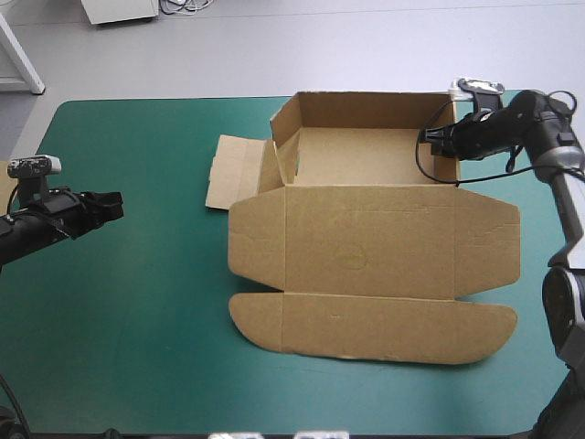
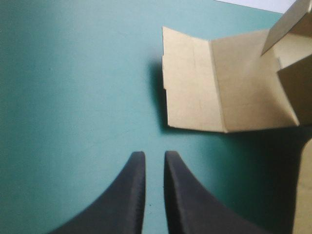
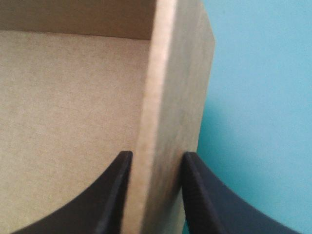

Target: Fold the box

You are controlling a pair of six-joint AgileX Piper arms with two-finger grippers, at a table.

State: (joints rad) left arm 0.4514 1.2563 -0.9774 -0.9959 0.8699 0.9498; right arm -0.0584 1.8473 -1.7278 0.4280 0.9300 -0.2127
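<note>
- Right gripper [image 3: 156, 156]: 2 black fingers straddle the box's [image 3: 63, 97] right wall [image 3: 170, 97], 1 inside and 1 outside, clamped on the board.
- From above, it reaches in from the table's [image 1: 137, 320] right edge, about midway along that wall.
- Left gripper [image 2: 153, 153]: fingers nearly together with a thin gap, nothing between them, bare teal-green cover underneath.
- It sits near the table's left edge, well apart from the box.
- Box sits right of the table's centre. The tray is toward the far edge, with back and side walls up.
- Lid [image 1: 370, 242] lies flat toward the near edge, and its rounded front flap [image 1: 366, 329] is closest to that edge.
- 1 side flap [image 2: 190, 83] lies flat on the cover at the box's left, ahead of the left gripper.
</note>
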